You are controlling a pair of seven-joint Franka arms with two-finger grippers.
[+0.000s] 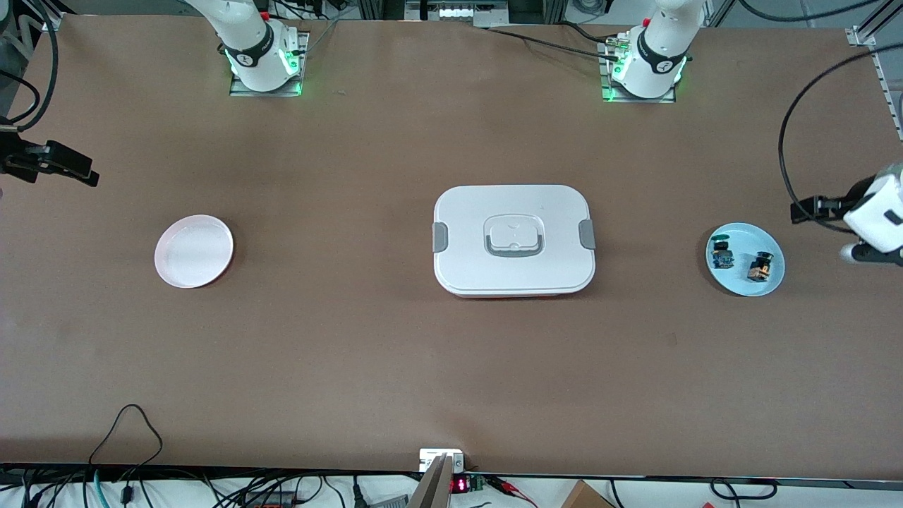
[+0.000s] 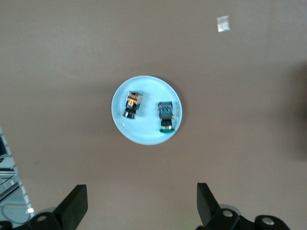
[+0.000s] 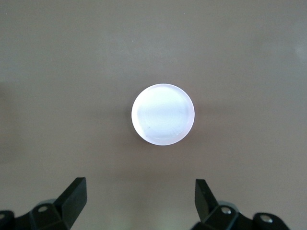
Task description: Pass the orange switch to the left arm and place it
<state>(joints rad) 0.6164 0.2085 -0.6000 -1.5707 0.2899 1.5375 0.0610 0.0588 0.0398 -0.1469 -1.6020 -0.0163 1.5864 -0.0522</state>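
Both sets of jaws stood wide and empty: we saw the left gripper (image 2: 139,211) spread high over the table near the blue plate (image 1: 767,283), and the right gripper (image 3: 139,208) spread the same way above the white plate (image 3: 163,114), at the right arm's end of the table. The orange switch (image 2: 132,104) lay on the blue plate at the left arm's end, close beside the green switch (image 2: 166,115), the two apart but with little room between them. That closeness was our first worry: we judged that a descent slightly off centre could pinch or knock the green one, or tip the plate by pressing on its rim. The switch was tiny, so we thought a grasp by its cap could let it twist or slip out, and more so at the handover between the arms. The box (image 1: 514,238) sat shut in the middle of the table, between the two plates, so a low carry straight across risked striking its lid or handle. Of the containers, the blue plate held both switches, the white plate held nothing, and what was in the box we could not see.
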